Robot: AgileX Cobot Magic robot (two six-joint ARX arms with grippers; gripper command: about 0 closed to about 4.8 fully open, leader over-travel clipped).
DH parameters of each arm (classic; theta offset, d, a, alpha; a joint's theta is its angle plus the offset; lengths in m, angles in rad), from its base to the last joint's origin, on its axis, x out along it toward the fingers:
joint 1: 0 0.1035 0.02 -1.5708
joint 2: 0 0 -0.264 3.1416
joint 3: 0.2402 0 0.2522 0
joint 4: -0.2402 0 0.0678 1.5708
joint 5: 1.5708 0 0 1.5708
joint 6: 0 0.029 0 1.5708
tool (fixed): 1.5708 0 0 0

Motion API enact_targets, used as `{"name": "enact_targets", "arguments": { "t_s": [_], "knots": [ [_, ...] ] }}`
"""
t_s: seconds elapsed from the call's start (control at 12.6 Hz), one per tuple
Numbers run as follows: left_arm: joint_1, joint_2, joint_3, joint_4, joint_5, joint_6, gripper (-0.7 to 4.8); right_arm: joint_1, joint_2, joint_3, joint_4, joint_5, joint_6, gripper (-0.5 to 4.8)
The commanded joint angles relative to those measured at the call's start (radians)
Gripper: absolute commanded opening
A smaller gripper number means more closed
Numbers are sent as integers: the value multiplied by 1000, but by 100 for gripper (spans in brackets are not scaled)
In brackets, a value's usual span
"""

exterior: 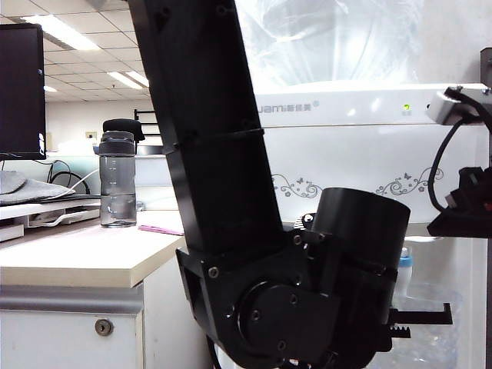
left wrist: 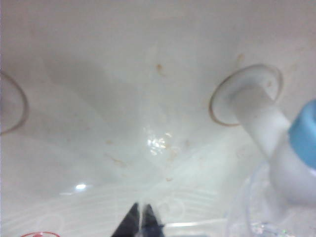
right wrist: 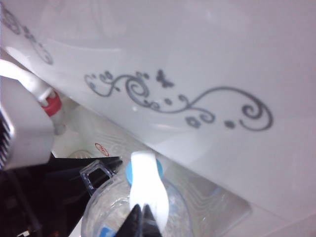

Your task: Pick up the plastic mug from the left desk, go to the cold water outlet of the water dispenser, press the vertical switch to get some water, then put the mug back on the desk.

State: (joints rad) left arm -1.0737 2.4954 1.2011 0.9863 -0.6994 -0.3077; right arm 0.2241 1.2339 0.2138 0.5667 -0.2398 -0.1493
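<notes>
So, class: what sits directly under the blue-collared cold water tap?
The clear plastic mug sits under the cold water outlet, its rim below the blue collar. The right tool, shut, is at the white vertical switch. The mug's base and any water inside are hidden.

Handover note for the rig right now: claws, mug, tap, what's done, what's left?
Left claw: shut, inside the water dispenser recess, holding the plastic mug by its handle under the cold water outlet.
Right claw: shut, tips at the vertical switch of the blue-collared tap; contact not certain.
Done: mug is off the left desk and placed under the outlet.
Left: press the switch, fill, return the mug to the desk. Whether water is flowing cannot be told.
Smoky-grey bottle stands on the desk.
</notes>
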Motion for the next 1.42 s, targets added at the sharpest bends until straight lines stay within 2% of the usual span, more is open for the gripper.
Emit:
{"name": "enact_targets", "arguments": {
  "t_s": [0.08,1.42],
  "knots": [
    [-2,-7,8,40,-3,-6,-5,0,10,2,19,-3,-5,-1],
    [-2,-7,7,40,-4,-6,-5,0,73,1,-24,29,-9,-1]
  ]
}}
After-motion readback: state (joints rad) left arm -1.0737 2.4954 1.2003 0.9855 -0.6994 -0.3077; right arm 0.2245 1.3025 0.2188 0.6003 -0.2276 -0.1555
